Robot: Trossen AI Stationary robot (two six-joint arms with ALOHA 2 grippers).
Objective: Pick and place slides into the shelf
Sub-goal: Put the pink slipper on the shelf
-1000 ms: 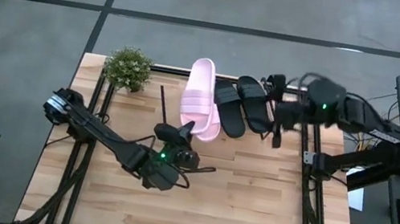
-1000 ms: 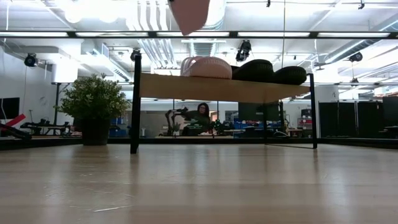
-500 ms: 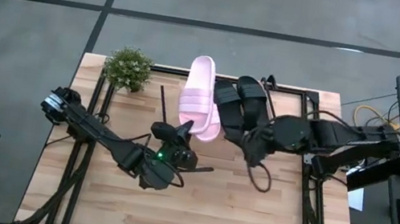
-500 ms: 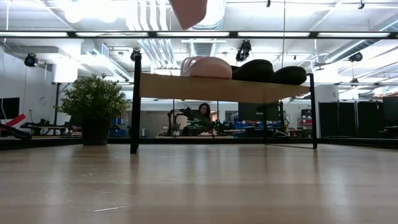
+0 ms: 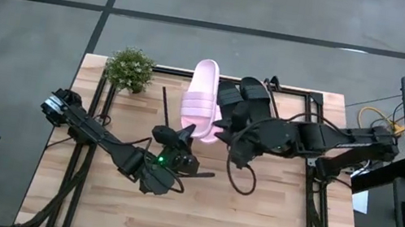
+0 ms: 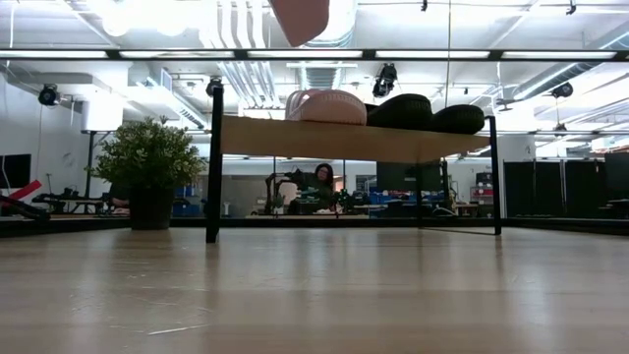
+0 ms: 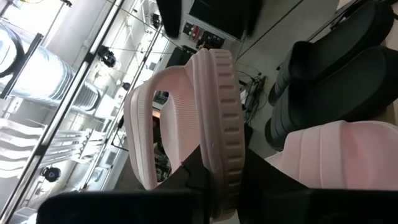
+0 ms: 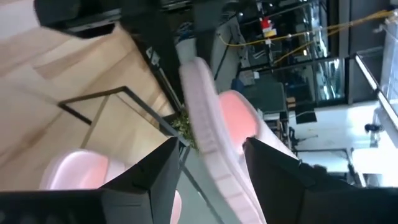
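Observation:
My left gripper (image 5: 187, 134) is shut on one pale pink slide (image 7: 214, 124), raised high above the table; its end shows at the top of the low view (image 6: 300, 18). The other pink slide (image 6: 326, 106) and both black slides (image 6: 428, 111) lie side by side on the slanted wooden shelf (image 6: 344, 140) at the far edge. My right gripper (image 8: 211, 177) is open at the raised pink slide (image 8: 208, 124), one finger on each side of its sole. Whether those fingers touch it, I cannot tell. My left gripper pinches the raised pink slide by the ribbed side edge of its sole (image 7: 221, 177) between its two fingers. The slide is lifted clear and held about level, its strap (image 7: 142, 124) bulging upward.
A potted plant (image 5: 129, 68) stands at the far left corner beside the shelf. The shelf's black rod frame (image 6: 213, 167) rises from the tabletop. The near half of the table (image 5: 193, 219) is bare wood. A person sits in the room beyond the table (image 6: 320, 182).
My right arm has swung from the far right corner toward the table's left, past the black slides, up to the raised pink slide. My left gripper and the slide it holds have kept still.

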